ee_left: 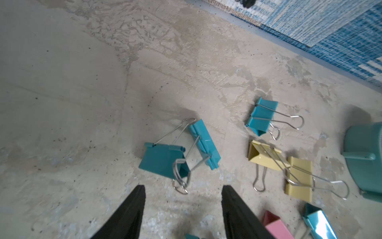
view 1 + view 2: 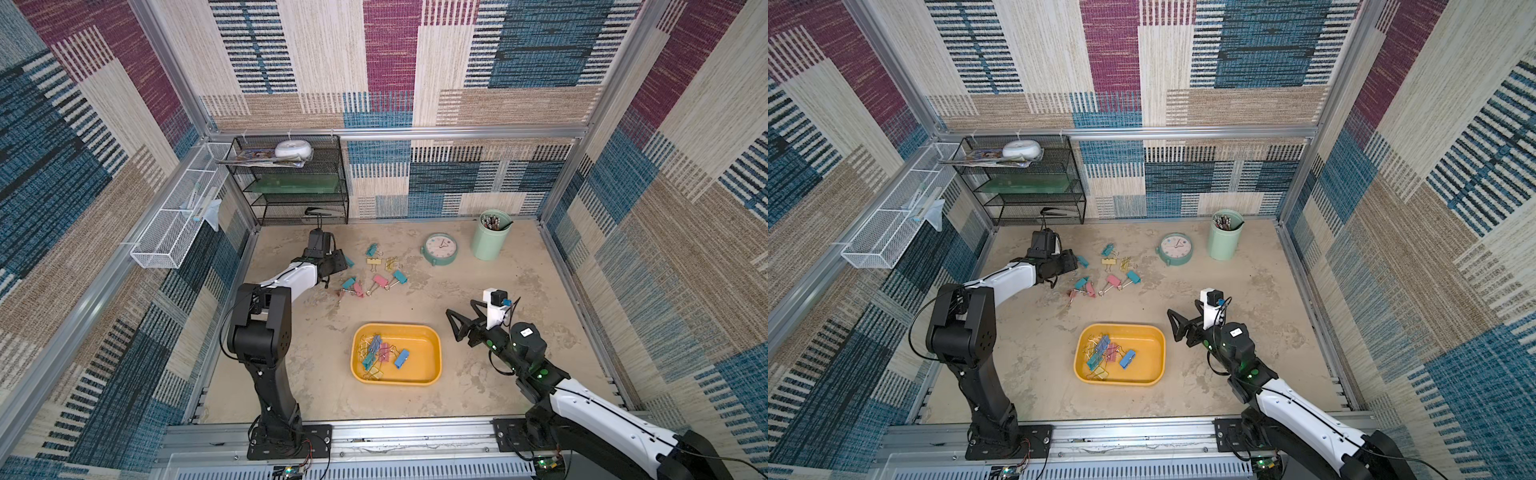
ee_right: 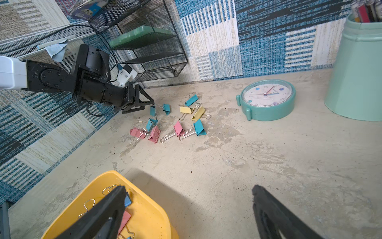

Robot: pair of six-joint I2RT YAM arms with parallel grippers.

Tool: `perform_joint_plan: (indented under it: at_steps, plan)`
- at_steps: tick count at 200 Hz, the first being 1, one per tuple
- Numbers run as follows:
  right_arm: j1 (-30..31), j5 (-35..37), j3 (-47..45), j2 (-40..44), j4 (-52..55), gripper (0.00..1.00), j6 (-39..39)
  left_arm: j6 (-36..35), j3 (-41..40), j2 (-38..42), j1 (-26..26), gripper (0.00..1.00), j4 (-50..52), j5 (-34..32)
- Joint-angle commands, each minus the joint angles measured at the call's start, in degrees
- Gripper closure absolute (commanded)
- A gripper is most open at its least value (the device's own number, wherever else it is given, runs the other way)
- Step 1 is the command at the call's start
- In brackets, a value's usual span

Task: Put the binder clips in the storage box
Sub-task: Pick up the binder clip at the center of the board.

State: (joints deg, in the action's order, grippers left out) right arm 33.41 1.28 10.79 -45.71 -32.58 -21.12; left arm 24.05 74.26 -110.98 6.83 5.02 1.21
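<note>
**Left jaws parted at a teal pair**

Left gripper part-spread, clamping nothing; its wrist view shows two linked teal clips just ahead, mostly hidden in both top views; loose binder clips lie behind the storage box, which holds several; right gripper wide, empty; clock numerals unreadable.

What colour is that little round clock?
The clock is teal, pale-faced; clearest in the right wrist view.
</note>
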Motion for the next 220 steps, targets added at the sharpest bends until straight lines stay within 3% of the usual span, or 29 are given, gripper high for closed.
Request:
perform_joint_plan:
  at_steps: [1,62,103,140,186,220]
  plan:
    - [0.02,0.63,0.11,0.01,-0.84,0.02,0.56,-0.62,1.57,-1.29,-0.3,0.48,0.48,-0.81]
    - [-0.01,0.46,0.2,-1.12,-1.37,0.02,0.56,-2.39,3.61,-2.75,-0.77,1.0,1.22,-0.25]
    - [0.05,0.68,0.24,-1.3,-1.36,0.02,0.65,-1.03,2.12,-0.26,-0.63,1.0,-1.02,5.59]
    - [-0.01,0.0,0.27,-1.2,-1.51,0.02,0.78,0.42,-2.19,6.7,1.6,1.0,-4.81,11.0]
    - [-0.01,-2.26,-0.19,-0.44,-2.57,0.01,0.48,-2.36,-11.68,23.44,8.93,1.0,-2.77,6.58]
    - [0.03,-0.93,-0.32,0.48,-2.06,0.01,0.03,-6.24,-17.57,38.69,21.02,1.0,6.5,-3.22]
